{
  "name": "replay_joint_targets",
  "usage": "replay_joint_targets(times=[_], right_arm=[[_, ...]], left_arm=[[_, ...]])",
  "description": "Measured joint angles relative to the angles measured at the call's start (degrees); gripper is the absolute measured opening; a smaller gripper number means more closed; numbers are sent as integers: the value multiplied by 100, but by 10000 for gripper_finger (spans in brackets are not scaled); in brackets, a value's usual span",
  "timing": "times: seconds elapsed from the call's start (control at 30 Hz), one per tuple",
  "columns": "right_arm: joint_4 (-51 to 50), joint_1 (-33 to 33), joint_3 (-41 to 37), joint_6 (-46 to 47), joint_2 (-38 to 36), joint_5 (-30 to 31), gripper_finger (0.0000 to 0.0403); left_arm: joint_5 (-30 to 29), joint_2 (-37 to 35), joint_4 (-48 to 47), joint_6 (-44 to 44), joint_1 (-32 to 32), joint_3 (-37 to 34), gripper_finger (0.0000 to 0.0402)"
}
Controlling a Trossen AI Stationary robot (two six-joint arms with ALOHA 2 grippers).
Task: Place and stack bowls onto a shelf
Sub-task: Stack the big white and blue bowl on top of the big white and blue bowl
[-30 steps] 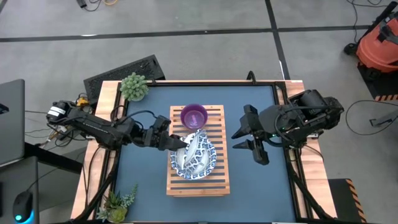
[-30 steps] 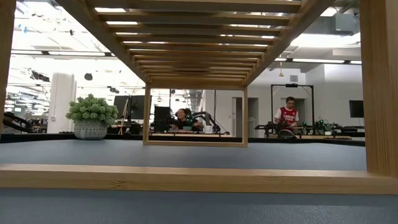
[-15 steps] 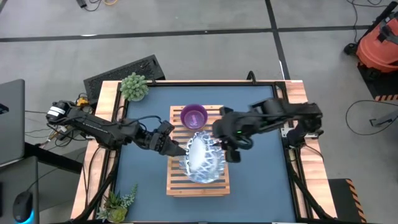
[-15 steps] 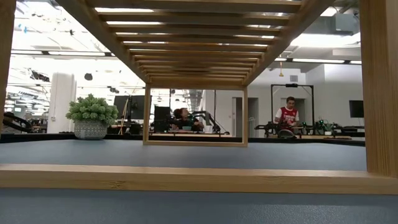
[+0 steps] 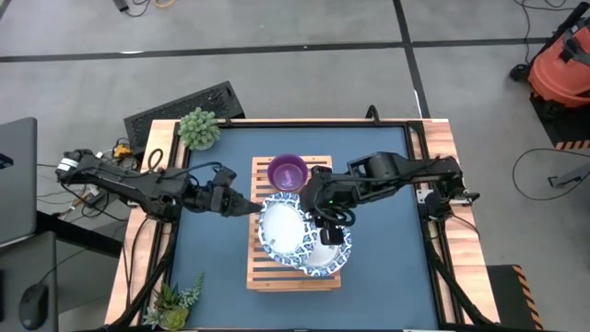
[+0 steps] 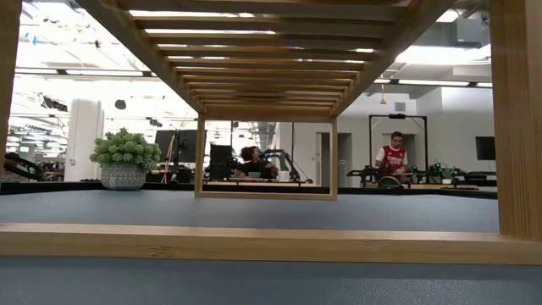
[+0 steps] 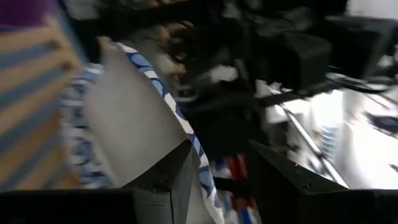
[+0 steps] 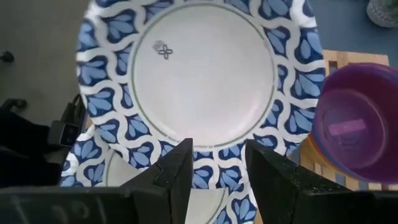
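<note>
Blue-rimmed dish [image 5: 281, 226] is being gripped by left end effector only, above shelf [image 5: 327, 276], beside purple bowl [image 5: 288, 171].

High view evenly lit, soft overhead light, faint shadows under arms on desk [image 5: 212, 267]; low view backlit by ceiling strips and bright room, shelf [image 6: 254, 241] slats overhead partly in shade, near rail soft; left wrist view heavily motion-blurred, dish [image 7: 134, 118] smeared, glare at far side; right wrist view sharp, dish [image 8: 199, 74] evenly lit
</note>
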Motion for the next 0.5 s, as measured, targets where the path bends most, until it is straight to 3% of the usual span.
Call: replay_joint_targets(times=[0.23, 0.4, 0.5], right_arm=[[-240, 0, 4, 574, -51, 66, 173], [-1295, 0, 2, 2092, -50, 777, 173], [-1269, 9, -213, 2699, -101, 942, 173]], left_arm=[[-256, -30, -457, -18, -28, 0, 129], [-210, 34, -470, -134, -28, 0, 129], [-169, 49, -494, -194, -28, 0, 129]])
